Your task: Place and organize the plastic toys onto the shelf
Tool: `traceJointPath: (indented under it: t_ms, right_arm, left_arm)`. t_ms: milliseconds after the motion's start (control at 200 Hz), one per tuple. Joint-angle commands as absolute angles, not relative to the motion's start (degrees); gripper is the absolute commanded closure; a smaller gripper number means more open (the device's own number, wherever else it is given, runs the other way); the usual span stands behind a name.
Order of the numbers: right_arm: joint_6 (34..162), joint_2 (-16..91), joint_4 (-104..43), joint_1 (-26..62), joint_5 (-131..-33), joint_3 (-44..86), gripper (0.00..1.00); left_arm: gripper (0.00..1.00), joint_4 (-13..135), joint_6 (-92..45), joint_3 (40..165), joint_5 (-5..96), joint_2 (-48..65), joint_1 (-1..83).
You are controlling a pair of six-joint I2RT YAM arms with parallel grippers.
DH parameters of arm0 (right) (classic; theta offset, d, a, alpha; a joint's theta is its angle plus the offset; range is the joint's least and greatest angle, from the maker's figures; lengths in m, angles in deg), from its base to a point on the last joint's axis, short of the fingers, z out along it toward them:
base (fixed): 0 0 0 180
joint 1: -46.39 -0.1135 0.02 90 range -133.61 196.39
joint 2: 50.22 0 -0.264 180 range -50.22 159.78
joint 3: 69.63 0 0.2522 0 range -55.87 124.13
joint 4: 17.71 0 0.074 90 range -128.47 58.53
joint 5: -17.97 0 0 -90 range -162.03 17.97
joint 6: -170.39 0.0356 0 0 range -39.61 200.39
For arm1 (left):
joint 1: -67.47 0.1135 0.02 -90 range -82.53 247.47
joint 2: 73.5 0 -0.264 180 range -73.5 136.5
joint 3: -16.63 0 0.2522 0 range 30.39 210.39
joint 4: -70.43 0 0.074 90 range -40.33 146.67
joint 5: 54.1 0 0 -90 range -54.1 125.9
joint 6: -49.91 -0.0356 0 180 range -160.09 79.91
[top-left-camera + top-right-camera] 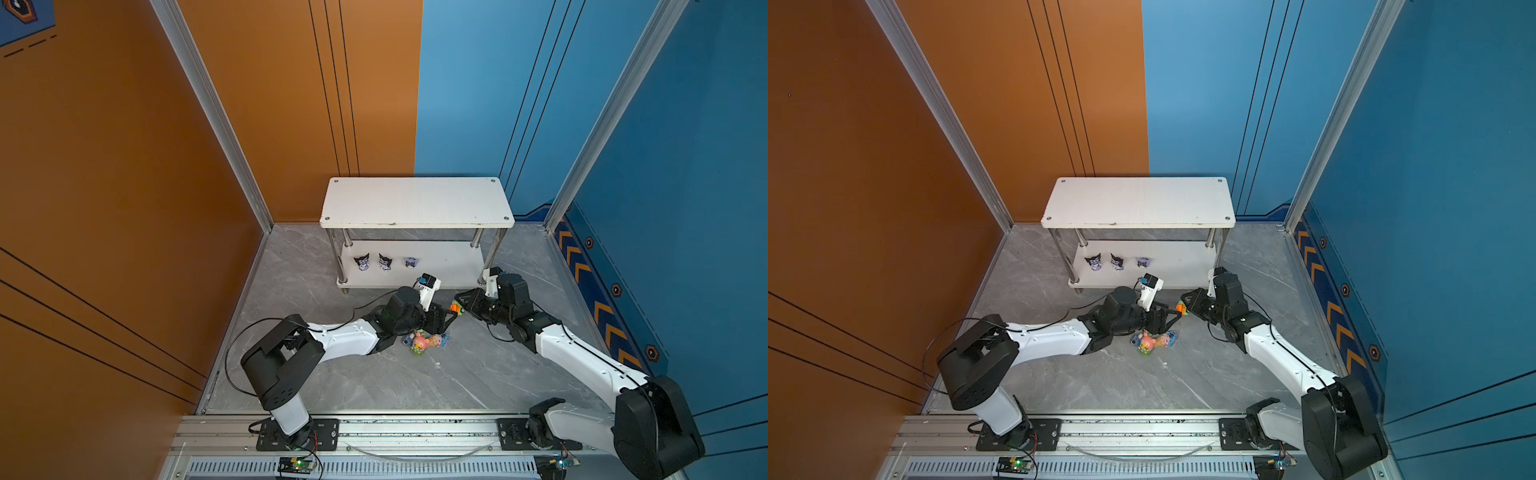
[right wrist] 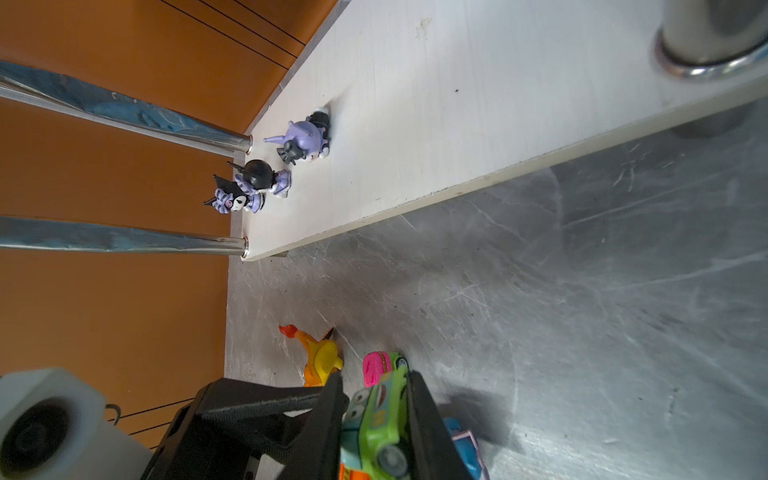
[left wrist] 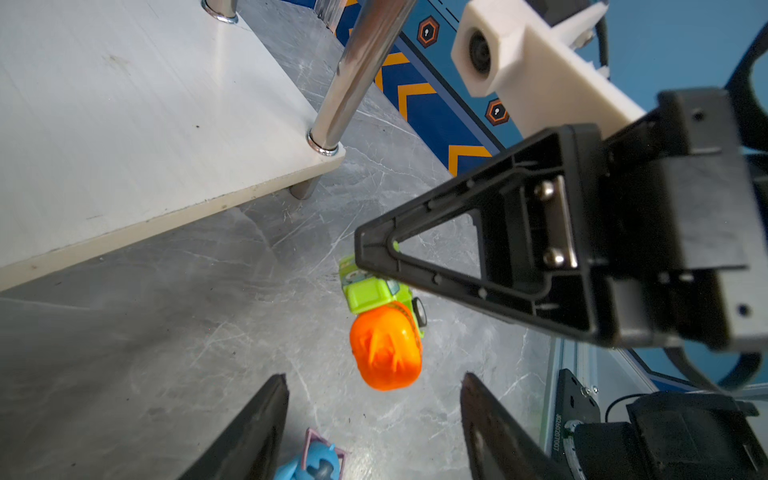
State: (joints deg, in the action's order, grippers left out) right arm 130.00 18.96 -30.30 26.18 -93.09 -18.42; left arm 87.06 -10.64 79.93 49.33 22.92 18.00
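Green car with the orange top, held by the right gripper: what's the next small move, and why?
Probably ease the left gripper a little forward over the orange top before closing. The right gripper is shut on the green car, and the left fingers stand open with only the orange end level with their tips.

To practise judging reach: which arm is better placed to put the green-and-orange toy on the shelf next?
Right. The right claw clamps the green-and-orange toy near the lower board of the shelf; the left claw stands open, holding nothing.
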Motion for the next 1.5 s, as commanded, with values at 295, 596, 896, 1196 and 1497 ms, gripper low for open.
traceJointPath:
  t_ms: [295,596,896,1196,1497]
  right_arm:
    - [130.84,18.66,-28.84,25.73,-94.01,-19.07,0.78]
    - [131.03,18.59,-28.3,25.56,-94.23,-19.26,0.78]
    - [131.13,18.9,-27.78,25.29,-94.77,-19.38,0.78]
    - [131.09,19.82,-27.17,25.12,-95.24,-19.31,0.77]
    - [131.01,19.99,-27.07,25.03,-95.54,-19.19,0.77]
  left_arm:
    - [0.47,88.47,-9.79,83.47,49.15,26.25,17.6]
    - [0.48,88.4,-9.63,84.15,49.26,27.04,17.46]
    - [0.56,88.4,-10.01,84.96,50.0,28.0,17.7]
    - [0.65,88.39,-10.15,85.09,50.62,27.84,18.25]
    - [0.76,88.39,-10.04,85.23,51.85,28.1,18.55]
